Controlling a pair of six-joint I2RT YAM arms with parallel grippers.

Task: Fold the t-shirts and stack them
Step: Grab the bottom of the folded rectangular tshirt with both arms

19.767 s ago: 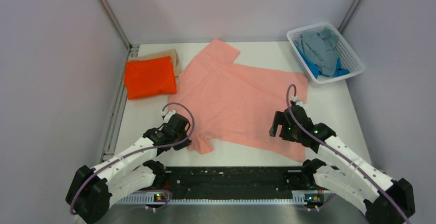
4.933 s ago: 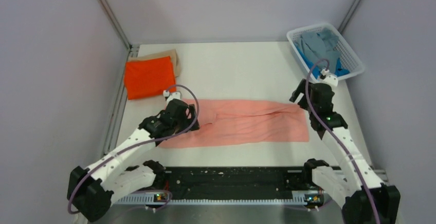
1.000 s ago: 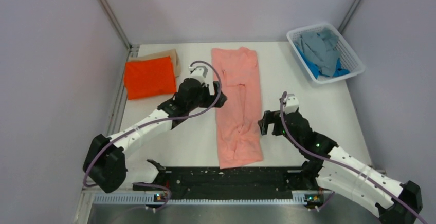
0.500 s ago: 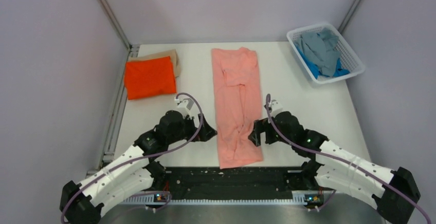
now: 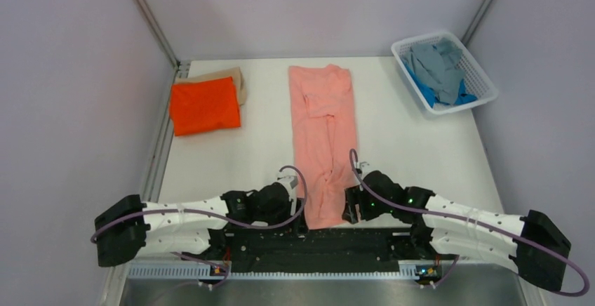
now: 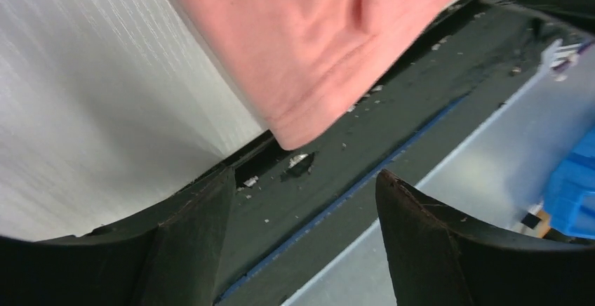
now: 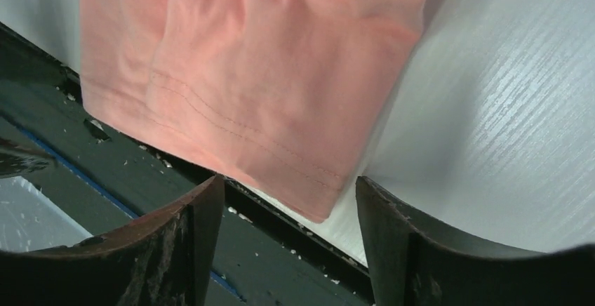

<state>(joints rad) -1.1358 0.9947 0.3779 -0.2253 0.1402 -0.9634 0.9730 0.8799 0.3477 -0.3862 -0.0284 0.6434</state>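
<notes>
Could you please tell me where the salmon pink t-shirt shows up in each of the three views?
Top external: the salmon pink t-shirt lies as a long strip down the table's middle.
Left wrist: its near corner fills the top centre.
Right wrist: its hemmed end fills the upper left.
Shared landmark: the black strip along the table's near edge.

Both arms are built alike. The left arm [image 5: 175, 216] and the right arm [image 5: 470, 216] carry smooth white shells on their long links, marked with rows of small dark dots, and bulky black housings at the joints and shoulders. A thin lilac cable [image 5: 305, 190] runs along each arm and loops free near the wrist. The left fingers [image 6: 189, 246] are matte black curved wedges. The right fingers [image 7: 186, 250] have the same shape and are matte black too.
</notes>
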